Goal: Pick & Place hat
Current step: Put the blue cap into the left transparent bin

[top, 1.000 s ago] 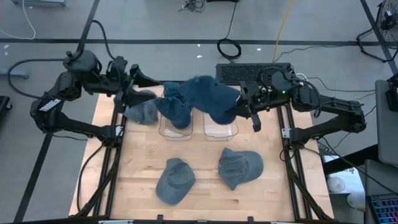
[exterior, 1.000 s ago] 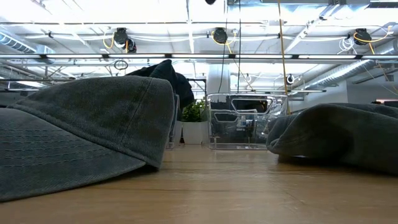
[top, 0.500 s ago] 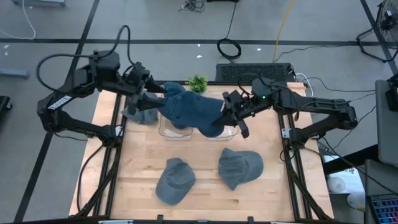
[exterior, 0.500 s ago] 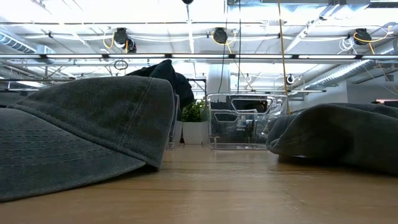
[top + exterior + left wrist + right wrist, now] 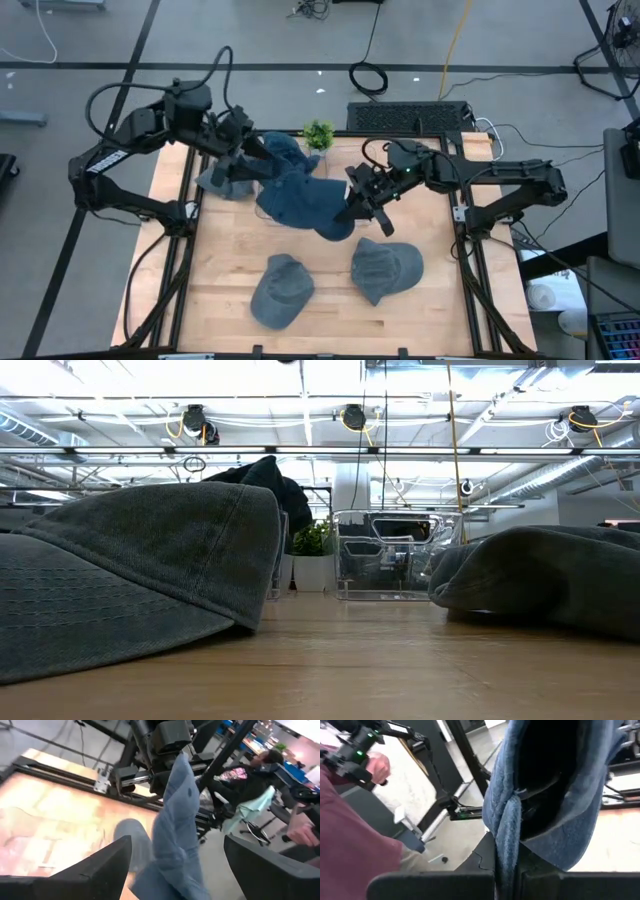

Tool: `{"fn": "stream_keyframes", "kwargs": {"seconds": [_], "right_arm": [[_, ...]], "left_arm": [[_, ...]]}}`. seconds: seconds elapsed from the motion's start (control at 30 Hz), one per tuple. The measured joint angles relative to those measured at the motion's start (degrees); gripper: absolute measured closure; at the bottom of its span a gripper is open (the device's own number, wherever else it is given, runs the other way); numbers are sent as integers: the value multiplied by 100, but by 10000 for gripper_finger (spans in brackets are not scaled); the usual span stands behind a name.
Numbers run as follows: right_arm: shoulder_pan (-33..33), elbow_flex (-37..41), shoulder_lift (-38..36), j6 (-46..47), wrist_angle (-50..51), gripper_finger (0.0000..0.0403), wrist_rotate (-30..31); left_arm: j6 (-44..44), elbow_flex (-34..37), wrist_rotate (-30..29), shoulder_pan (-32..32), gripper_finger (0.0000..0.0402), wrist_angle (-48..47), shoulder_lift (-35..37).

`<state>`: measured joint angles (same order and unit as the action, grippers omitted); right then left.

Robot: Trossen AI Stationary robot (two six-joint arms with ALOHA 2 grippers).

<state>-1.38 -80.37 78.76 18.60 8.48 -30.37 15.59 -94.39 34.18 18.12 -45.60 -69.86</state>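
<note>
- Since the earlier high-view frames, the right arm swings the blue hat (image 5: 300, 193) from above the far clear bins toward the middle of the worktop (image 5: 225, 270), and the small green plant (image 5: 318, 133) at the far edge comes into sight.
- High view: the left end effector (image 5: 243, 150) is open at the hat's far-left edge, the right end effector (image 5: 357, 203) holds its near-right edge. The cloth hangs from the right one alone. A grey hat (image 5: 226, 181) lies by the left arm, and two more grey hats (image 5: 281, 289) lie on the near half of the worktop, well apart from the carried one.
- Low view: neither end effector shows. Two grey hats (image 5: 140, 565) fill the foreground and a clear bin (image 5: 392, 554) stands behind them. A dark hat crown (image 5: 268, 478) rises behind the left one.
- Left wrist view: a fold of blue cloth (image 5: 179, 820) runs down between the two dark fingers (image 5: 95, 870). The fingers look spread wide, with no pinch on the cloth yet.
- Right wrist view: the fingers (image 5: 470, 882) are closed on the hat brim (image 5: 507, 825), the crown hanging open beyond. A person's hand and sleeve (image 5: 350, 830) show in the room.
- Step in hand: the carry, with the hat lifted by the right end effector alone. The next move probably calls for closing the left end effector on the hat, then letting go with the right.
</note>
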Motion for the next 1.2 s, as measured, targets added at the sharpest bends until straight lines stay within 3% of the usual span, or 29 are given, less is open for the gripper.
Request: {"fn": "stream_keyframes", "kwargs": {"seconds": [0.37, 0.73, 0.9, 1.2], "right_arm": [[1, 1, 13, 25, -12, 403, 1], [-1, 1, 13, 0, -10, 403, 0], [-1, 1, 13, -21, -10, 403, -7], [-1, 1, 13, -21, -10, 403, -53]], "left_arm": [[-30, 0, 21, -403, 96, -156, -274], [99, 7, -385, -594, 112, -422, -608], [135, 4, -381, -665, 170, -382, -594], [361, 4, -372, -663, 327, -385, -588]]}}
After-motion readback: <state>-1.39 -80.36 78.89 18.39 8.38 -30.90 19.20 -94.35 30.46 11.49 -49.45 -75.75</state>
